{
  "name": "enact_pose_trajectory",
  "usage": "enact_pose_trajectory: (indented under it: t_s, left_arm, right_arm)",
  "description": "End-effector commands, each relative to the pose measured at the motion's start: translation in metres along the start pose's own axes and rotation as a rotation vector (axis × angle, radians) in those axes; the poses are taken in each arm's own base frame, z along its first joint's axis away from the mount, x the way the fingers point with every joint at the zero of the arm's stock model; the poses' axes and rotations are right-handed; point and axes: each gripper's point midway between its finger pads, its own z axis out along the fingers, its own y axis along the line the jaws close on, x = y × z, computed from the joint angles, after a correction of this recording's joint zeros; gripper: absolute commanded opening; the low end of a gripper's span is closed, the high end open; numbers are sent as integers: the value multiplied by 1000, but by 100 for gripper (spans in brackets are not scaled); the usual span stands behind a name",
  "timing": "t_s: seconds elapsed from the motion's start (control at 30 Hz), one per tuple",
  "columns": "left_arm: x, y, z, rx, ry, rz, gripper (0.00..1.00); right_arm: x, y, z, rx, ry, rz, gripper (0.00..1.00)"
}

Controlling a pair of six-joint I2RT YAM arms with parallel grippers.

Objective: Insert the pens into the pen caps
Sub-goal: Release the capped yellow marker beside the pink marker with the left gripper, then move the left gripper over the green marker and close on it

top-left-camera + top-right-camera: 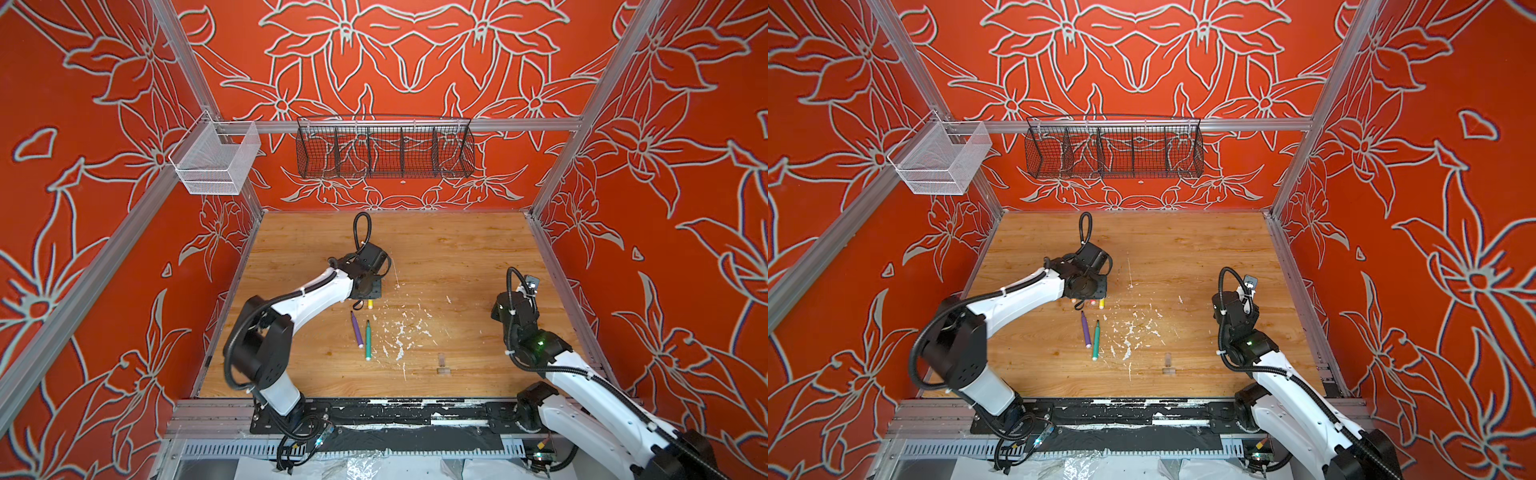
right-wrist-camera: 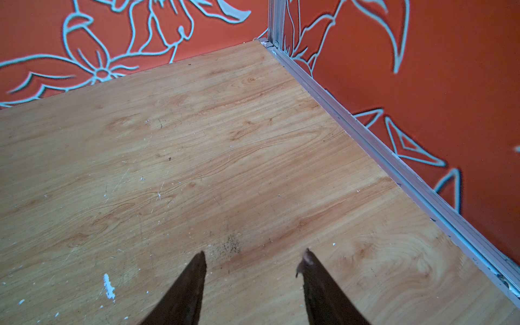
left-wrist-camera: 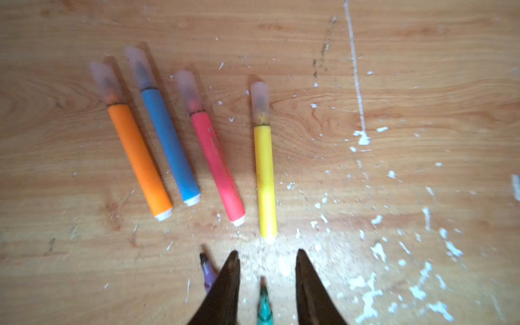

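Walls [image 1: 415, 62]: orange-red, with pale outlined flowers on three sides.
Frame [image 1: 519, 124]: grey aluminium rails at the corners.
Black wire basket [image 1: 384, 151]: hung on the rear rail (divided into compartments).
White mesh basket [image 1: 216, 160]: left rear corner.
Table [image 1: 457, 249]: wood grain, scattered white flecks [image 1: 401, 332].

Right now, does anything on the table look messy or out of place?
Yes. White flecks are scattered over the wooden table, mostly beside the purple pen and the green pen; they look like debris. Both pens lie uncapped, and two clear caps sit apart from them.
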Motion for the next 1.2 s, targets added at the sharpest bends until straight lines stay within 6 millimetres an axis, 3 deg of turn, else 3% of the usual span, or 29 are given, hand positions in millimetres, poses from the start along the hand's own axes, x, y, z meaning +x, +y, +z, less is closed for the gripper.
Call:
enact_pose_trajectory:
  t_s: [0.0,0.17,0.4,0.77,0.93,1.17]
  left_arm:
    - [48,0,-28,16,65,16,32]
    - [100,-2,-46,-1,51,60,32]
    - [131,4,-36,-26,87,67,32]
    - [145,-5,-6,-37,143,94,32]
    - [147,4,5,-103,145,82,35]
    - [157,1,20,-94,178,89,36]
  right_arm:
    - [-3,-1,-1,2,-7,16,57]
    - [-3,-3,-1,7,-12,23,57]
    - [-2,-2,-3,-10,-14,23,58]
    - [-2,-2,-3,-12,-13,21,58]
    - [-2,-2,-3,-12,-12,21,58]
    - [-2,-2,-3,-13,-10,19,58]
